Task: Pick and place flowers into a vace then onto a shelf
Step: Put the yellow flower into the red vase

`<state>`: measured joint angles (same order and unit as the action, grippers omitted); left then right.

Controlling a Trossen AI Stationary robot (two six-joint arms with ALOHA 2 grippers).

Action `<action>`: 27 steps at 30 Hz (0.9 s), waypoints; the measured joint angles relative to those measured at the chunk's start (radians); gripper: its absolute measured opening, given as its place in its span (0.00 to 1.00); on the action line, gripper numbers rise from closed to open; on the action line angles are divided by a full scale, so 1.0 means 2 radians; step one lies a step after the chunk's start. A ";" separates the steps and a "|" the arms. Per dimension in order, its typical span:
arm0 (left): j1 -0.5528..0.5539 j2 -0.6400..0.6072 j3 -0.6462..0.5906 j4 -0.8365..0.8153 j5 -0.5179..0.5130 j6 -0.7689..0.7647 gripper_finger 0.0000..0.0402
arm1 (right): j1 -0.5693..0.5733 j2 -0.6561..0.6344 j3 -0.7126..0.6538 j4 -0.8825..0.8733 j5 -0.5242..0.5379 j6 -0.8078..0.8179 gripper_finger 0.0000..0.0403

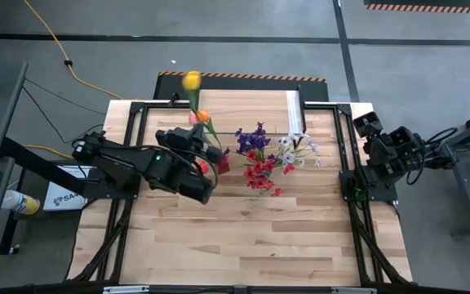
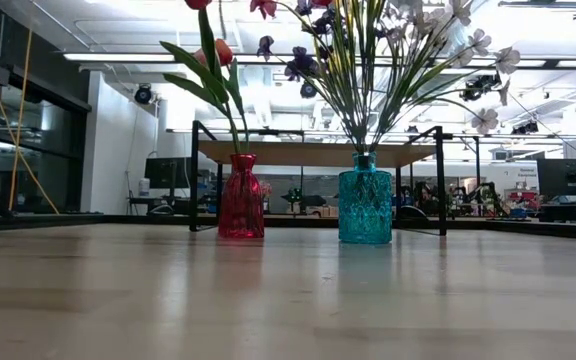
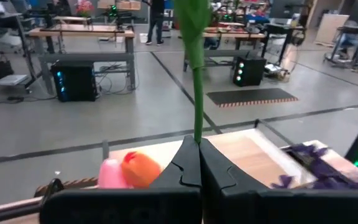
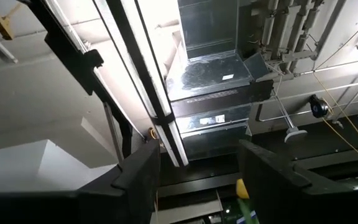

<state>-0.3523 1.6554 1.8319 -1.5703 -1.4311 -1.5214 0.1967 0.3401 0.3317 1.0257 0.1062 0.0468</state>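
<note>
My left gripper is above the red vase and is shut on the yellow tulip, whose head is toward the shelf. Orange and pink tulips show just beside its fingers. The red vase and the teal vase stand on their bases on the tabletop. The teal vase holds purple, red and white sprays. Neither gripper shows in the low view. My right gripper waits open at the table's right edge, pointing up at the ceiling. My left gripper pinches the yellow tulip's green stem between its two fingertips. The fingers lie about level, pointing toward the table's far side, and cross the stem. The stem stands upright and rises above them. Its lower end is hidden under the gripper.
The shelf stands behind the vases on thin black legs at the table's far side. A black frame borders the tabletop. Bare planks stretch across the near half.
</note>
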 joint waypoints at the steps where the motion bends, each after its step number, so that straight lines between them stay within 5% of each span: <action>1: 0.001 -0.007 -0.016 -0.001 0.001 -0.013 0.05 | 0.000 0.000 0.000 -0.002 0.000 0.000 0.51; 10: 0.003 -0.055 -0.127 -0.001 -0.014 -0.118 0.05 | 0.000 0.000 0.000 -0.014 0.029 -0.002 0.51; 27: 0.026 -0.057 -0.177 0.054 -0.038 -0.141 0.05 | 0.000 0.000 0.000 -0.042 0.065 -0.012 0.51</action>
<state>-0.3004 1.5406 1.4781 -1.4617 -1.5078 -1.8026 0.1968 0.3401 0.3317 0.9418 0.2370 0.0233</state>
